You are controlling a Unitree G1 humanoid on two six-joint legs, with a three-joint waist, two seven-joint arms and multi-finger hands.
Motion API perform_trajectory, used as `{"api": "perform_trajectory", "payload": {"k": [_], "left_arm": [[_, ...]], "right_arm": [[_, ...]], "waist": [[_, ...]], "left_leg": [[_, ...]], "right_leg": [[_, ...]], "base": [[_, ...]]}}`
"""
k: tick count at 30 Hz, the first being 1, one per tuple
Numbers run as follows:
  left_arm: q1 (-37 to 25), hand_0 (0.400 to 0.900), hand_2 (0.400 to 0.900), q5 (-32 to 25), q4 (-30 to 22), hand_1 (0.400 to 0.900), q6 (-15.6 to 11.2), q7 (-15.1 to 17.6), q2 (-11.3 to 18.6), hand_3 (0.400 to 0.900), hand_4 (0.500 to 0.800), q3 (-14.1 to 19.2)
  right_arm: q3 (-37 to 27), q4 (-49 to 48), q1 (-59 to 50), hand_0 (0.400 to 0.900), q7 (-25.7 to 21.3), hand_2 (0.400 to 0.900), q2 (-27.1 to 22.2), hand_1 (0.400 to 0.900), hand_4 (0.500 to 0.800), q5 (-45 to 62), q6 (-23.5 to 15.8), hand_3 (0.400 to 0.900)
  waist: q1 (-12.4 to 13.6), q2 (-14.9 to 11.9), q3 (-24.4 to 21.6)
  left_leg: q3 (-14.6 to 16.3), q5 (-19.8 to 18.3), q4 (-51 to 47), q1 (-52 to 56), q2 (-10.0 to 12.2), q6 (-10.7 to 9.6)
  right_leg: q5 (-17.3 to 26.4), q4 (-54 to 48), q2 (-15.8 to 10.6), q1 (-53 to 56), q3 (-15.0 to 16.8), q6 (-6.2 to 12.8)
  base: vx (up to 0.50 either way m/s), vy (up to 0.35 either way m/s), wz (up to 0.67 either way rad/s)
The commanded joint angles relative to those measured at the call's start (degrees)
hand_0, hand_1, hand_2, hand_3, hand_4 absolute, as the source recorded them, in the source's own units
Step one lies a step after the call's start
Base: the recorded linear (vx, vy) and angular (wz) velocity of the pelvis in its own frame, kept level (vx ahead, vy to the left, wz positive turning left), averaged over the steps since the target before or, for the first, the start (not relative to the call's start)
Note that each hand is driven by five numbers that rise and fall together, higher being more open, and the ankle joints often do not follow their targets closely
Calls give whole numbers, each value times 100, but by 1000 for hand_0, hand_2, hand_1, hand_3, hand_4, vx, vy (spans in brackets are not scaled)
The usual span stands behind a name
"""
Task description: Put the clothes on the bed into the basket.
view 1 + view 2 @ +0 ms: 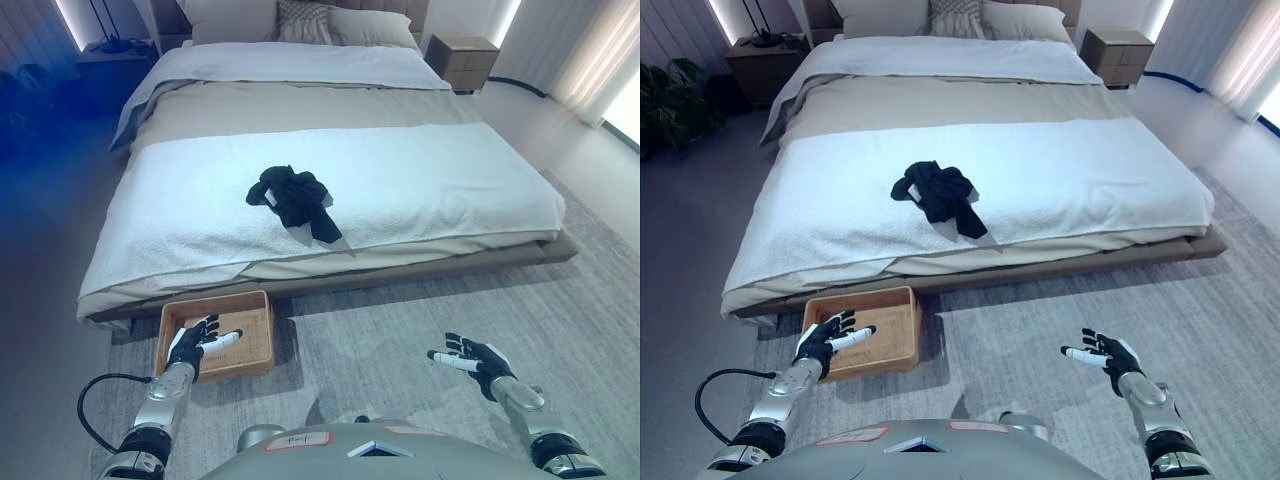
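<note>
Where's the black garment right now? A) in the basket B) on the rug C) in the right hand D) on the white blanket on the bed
D: the black garment lies bunched on the white blanket, while the basket on the floor holds no clothing and both hands are open and hold nothing.

Readable text: none | black clothes (293, 199): small white tag, print too small to read | basket (262, 308): faint word on its floor, too blurry to read | bed (420, 180): no lettering
</note>
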Motion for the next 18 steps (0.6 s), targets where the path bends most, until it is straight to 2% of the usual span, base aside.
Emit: {"api": "perform_trajectory", "payload": {"k": [1, 11, 18], "left_arm": [[-546, 900, 900, -98, 75, 900, -466, 145, 345, 900, 800, 26], [-540, 900, 900, -171, 82, 900, -481, 177, 324, 900, 800, 73], [-562, 900, 900, -171, 70, 900, -498, 170, 324, 900, 800, 39]], "right_arm": [[63, 9, -373, 900, -69, 900, -128, 900, 800, 246, -424, 900], [55, 63, -362, 900, -81, 900, -84, 900, 800, 275, -430, 900], [38, 103, -386, 900, -75, 900, -87, 900, 800, 283, -420, 900]], "waist": [[-25, -141, -274], [-29, -164, -271], [-49, -185, -226]], "left_leg": [[-20, 186, -35, -530, 144, -257], [-20, 163, -35, -501, 145, -252], [4, 108, -35, -441, 67, -191]], "right_leg": [[458, 104, -491, -465, -441, 292], [455, 124, -508, -452, -430, 300], [452, 202, -570, -490, -341, 332]], "base": [[0, 0, 0], [0, 0, 0], [12, 22, -3]]}}
